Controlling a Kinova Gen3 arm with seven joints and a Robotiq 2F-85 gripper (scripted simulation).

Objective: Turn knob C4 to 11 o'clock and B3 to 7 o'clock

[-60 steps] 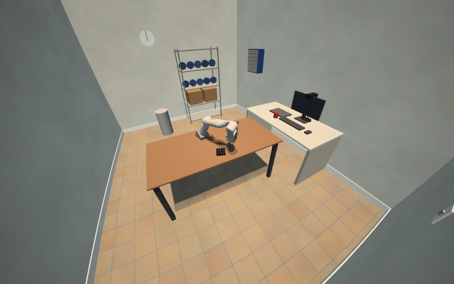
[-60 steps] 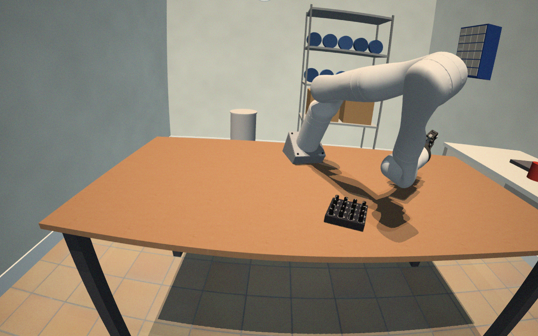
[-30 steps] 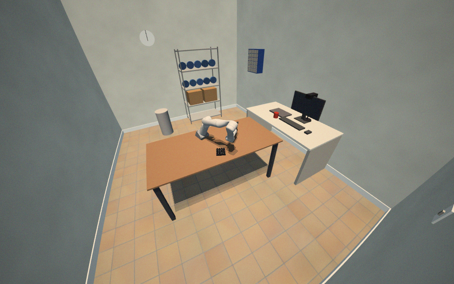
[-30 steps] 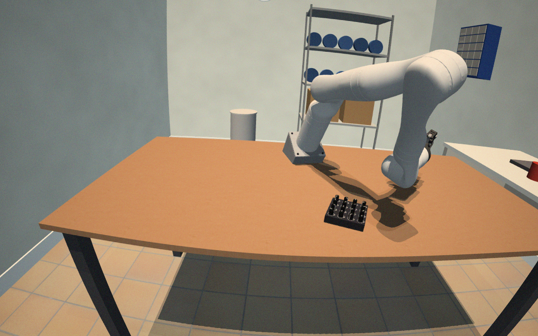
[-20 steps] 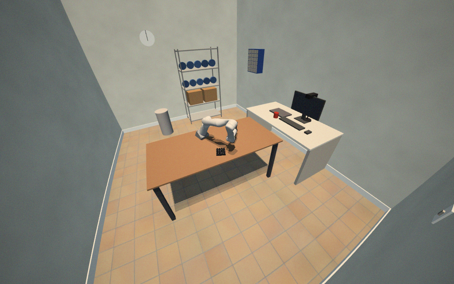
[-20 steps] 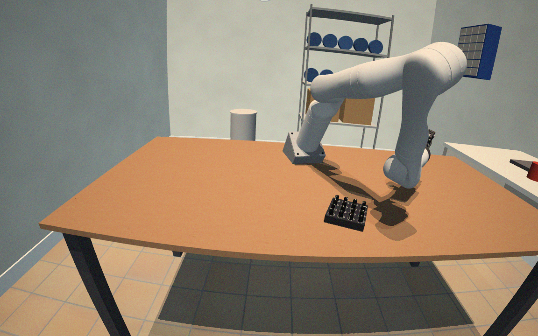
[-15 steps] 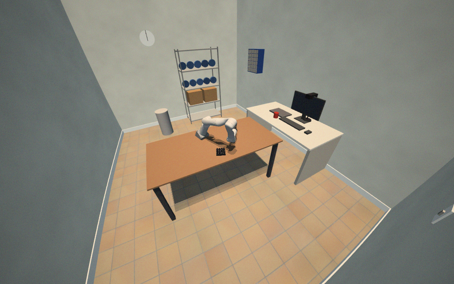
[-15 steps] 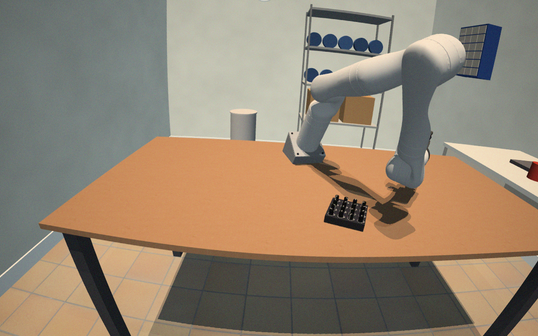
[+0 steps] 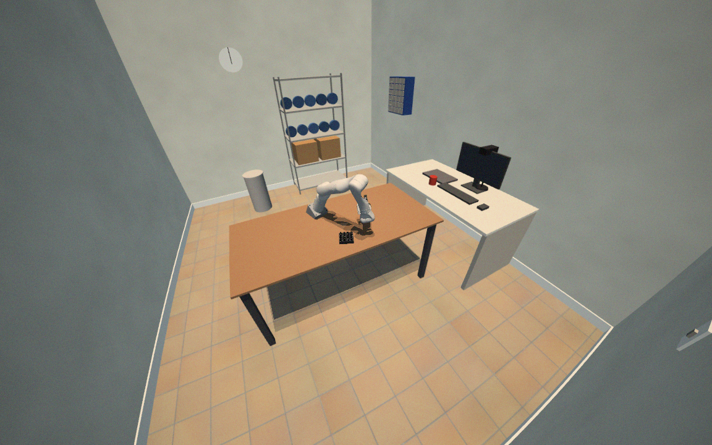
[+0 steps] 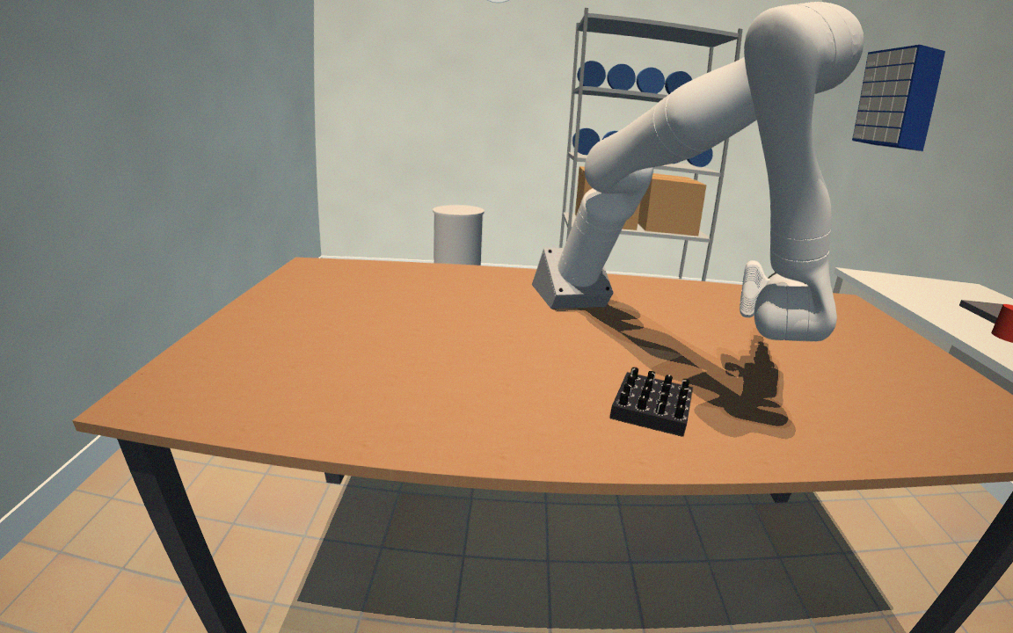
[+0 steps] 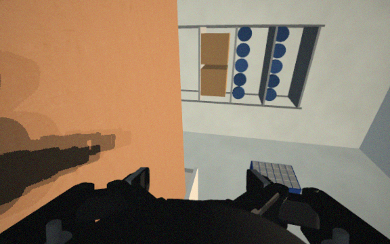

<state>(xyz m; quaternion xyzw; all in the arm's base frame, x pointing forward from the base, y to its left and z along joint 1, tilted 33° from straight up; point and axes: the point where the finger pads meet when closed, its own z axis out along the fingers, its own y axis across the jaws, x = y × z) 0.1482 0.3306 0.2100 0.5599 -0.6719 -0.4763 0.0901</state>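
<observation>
The black knob box (image 9: 345,241) (image 10: 647,420) stands on the table near its front edge in the top and exterior views, with several upright black knobs on top. Its knob lines, printed names and socket are too small to read. Knobs C4 and B3 cannot be told apart by name here. My gripper (image 11: 197,179) is open and empty in the wrist view, its fingers wide apart. It points sideways toward the shelf and walls, away from the box. In the exterior view the gripper is hidden behind the arm's wrist, to the right of and above the box. The box is not in the wrist view.
The wooden table (image 9: 270,248) (image 10: 337,377) (image 11: 114,68) carries the arm's base (image 10: 573,297) at the back, behind the box. The arm's shadow falls right of the box. A white desk (image 9: 480,216) with a red cup (image 9: 432,180) (image 10: 1011,323) and a monitor (image 9: 480,165) stands at the right.
</observation>
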